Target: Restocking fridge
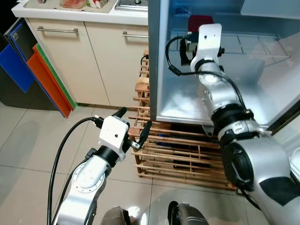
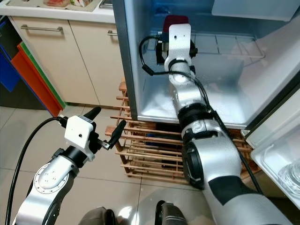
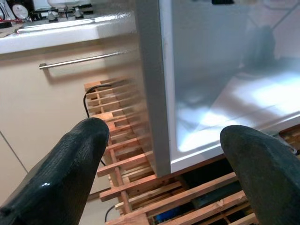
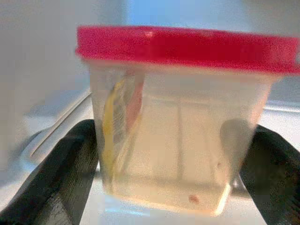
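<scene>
Fridge point(image 1: 161, 70) stands open ahead of us on the right, its white interior lit, and our right arm reaches far into it. In the right wrist view the right end effector point(image 4: 173, 168) has its two black fingers point(image 4: 61, 178) set on either side of a clear container point(image 4: 178, 136) with a red lid point(image 4: 187, 44); the fingers look to touch its walls, so we read it as grasped, though blur softens the contact. From the head views we get only the red lid point(image 1: 200, 21) peeking above the white wrist housing, at the far left of the fridge's wire shelf point(image 1: 255, 44); the clear body is hidden there. The left end effector point(image 1: 136, 127) hangs low and near, left of the fridge, fingers spread apart with nothing between them. Its wrist view gives what the head views do not: the fridge's grey side edge up close, with the lower compartment floor bright beyond it. Under the fridge sits a wooden slatted rack point(image 1: 178, 157) that juts toward us, just right of the left fingers. Beige cabinets point(image 1: 70, 56) under a white counter point(image 1: 79, 14) line the far left, and blue and orange boards point(image 1: 40, 75) lean beside them. The tiled floor point(image 1: 33, 159) lies open to the near left.
</scene>
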You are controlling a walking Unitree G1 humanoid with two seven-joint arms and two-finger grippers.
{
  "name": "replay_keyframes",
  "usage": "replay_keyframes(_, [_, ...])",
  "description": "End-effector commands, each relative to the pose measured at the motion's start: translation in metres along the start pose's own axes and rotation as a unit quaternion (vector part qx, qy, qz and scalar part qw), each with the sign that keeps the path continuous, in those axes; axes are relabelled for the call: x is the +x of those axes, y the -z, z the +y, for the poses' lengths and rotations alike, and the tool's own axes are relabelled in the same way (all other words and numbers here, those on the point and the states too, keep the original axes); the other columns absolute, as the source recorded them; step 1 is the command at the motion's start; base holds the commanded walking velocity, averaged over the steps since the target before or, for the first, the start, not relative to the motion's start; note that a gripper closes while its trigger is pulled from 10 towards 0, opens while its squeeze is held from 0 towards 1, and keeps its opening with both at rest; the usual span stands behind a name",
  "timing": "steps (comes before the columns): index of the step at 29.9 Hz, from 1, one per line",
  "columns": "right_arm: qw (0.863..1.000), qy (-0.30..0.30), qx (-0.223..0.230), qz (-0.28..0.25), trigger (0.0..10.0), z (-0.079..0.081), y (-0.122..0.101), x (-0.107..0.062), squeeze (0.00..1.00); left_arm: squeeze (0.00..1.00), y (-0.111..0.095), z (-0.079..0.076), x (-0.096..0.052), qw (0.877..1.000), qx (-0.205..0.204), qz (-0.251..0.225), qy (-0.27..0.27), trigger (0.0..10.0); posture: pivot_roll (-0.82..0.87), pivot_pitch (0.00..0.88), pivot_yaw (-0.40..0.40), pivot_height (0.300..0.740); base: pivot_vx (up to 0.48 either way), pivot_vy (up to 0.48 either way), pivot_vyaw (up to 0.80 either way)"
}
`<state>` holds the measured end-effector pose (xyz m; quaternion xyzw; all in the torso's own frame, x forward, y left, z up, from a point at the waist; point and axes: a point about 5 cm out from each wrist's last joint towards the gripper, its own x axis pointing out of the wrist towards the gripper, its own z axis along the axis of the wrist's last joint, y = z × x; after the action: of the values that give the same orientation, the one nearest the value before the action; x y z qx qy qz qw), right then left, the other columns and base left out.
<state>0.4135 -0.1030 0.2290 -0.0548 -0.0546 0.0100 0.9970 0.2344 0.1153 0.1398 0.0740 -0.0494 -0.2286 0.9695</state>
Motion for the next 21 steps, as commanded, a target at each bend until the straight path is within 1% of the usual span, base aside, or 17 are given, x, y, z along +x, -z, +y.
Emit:
replay_keyframes(1, [1.0, -0.015, -0.002, -0.001, 10.0, 0.006, -0.001, -0.002, 0.0, 0.0, 0.001, 0.001, 0.002, 1.0, 0.002, -0.001, -0.005, 10.0, 0.12, 0.098, -0.022, 0.74, 0.0, 0.0, 0.0])
replay_keyframes(5, [1.0, -0.013, -0.004, -0.003, 10.0, 0.004, 0.006, -0.011, 0.0, 0.0, 0.001, 0.003, 0.004, 1.0, 0.003, -0.003, -0.01, 10.0, 0.11, 0.093, -0.028, 0.74, 0.0, 0.0, 0.0])
replay_keyframes(6, [1.0, -0.013, -0.004, -0.003, 10.0, 0.004, 0.006, -0.011, 0.0, 0.0, 0.001, 0.003, 0.004, 1.0, 0.003, -0.003, -0.01, 10.0, 0.11, 0.093, -0.028, 0.74, 0.0, 0.0, 0.0])
replay_keyframes(11, [0.998, 0.015, -0.039, -0.053, 10.0, -0.008, 0.009, -0.033, 0.0, 0.0, 0.0, 0.004, 0.01, 1.0, 0.0, -0.01, -0.012, 10.0, 0.08, 0.072, -0.031, 0.74, 0.0, 0.0, 0.0])
replay_keyframes(12, [0.997, 0.02, -0.045, -0.055, 10.0, -0.01, 0.011, -0.037, 0.0, 0.0, 0.0, 0.004, 0.011, 1.0, 0.0, -0.012, -0.012, 10.0, 0.08, 0.072, -0.031, 0.74, 0.0, 0.0, 0.0])
replay_keyframes(13, [0.997, 0.029, -0.049, -0.05, 10.0, -0.016, 0.021, -0.049, 0.0, 0.0, 0.0, 0.004, 0.013, 1.0, 0.0, -0.014, -0.011, 10.0, 0.07, 0.058, -0.03, 0.74, 0.0, 0.0, 0.0])
replay_keyframes(15, [0.997, 0.033, -0.049, -0.042, 10.0, -0.018, 0.027, -0.055, 0.0, 0.0, 0.001, 0.005, 0.015, 1.0, 0.0, -0.014, -0.01, 10.0, 0.06, 0.057, -0.031, 0.74, 0.0, 0.0, 0.0])
replay_keyframes(16, [0.997, 0.034, -0.054, -0.047, 10.0, -0.02, 0.029, -0.061, 0.0, 0.0, 0.001, 0.006, 0.016, 1.0, 0.0, -0.015, -0.011, 10.0, 0.06, 0.049, -0.03, 0.74, 0.0, 0.0, 0.0])
replay_keyframes(17, [0.997, 0.034, -0.054, -0.047, 10.0, -0.02, 0.029, -0.061, 0.0, 0.0, 0.001, 0.006, 0.016, 1.0, 0.0, -0.015, -0.011, 10.0, 0.06, 0.049, -0.03, 0.74, 0.0, 0.0, 0.0])
replay_keyframes(18, [0.996, 0.036, -0.061, -0.059, 10.0, -0.022, 0.034, -0.074, 0.0, 0.0, 0.002, 0.008, 0.019, 1.0, -0.005, -0.017, -0.016, 10.0, 0.05, 0.042, -0.029, 0.74, 0.0, 0.0, 0.0])
replay_keyframes(19, [0.995, 0.03, -0.067, -0.069, 10.0, -0.023, 0.037, -0.082, 0.0, 0.0, 0.002, 0.009, 0.02, 1.0, -0.009, -0.017, -0.021, 10.0, 0.04, 0.032, -0.028, 0.74, 0.0, 0.0, 0.0])
replay_keyframes(20, [0.995, 0.03, -0.067, -0.069, 10.0, -0.023, 0.037, -0.082, 0.0, 0.0, 0.002, 0.009, 0.02, 1.0, -0.009, -0.017, -0.021, 10.0, 0.04, 0.032, -0.028, 0.74, 0.0, 0.0, 0.0])
replay_keyframes(21, [0.994, 0.019, -0.075, -0.083, 10.0, -0.022, 0.04, -0.095, 0.0, 0.0, 0.004, 0.011, 0.022, 0.999, -0.012, -0.016, -0.028, 10.0, 0.03, 0.023, -0.027, 0.74, 0.0, 0.0, 0.0])
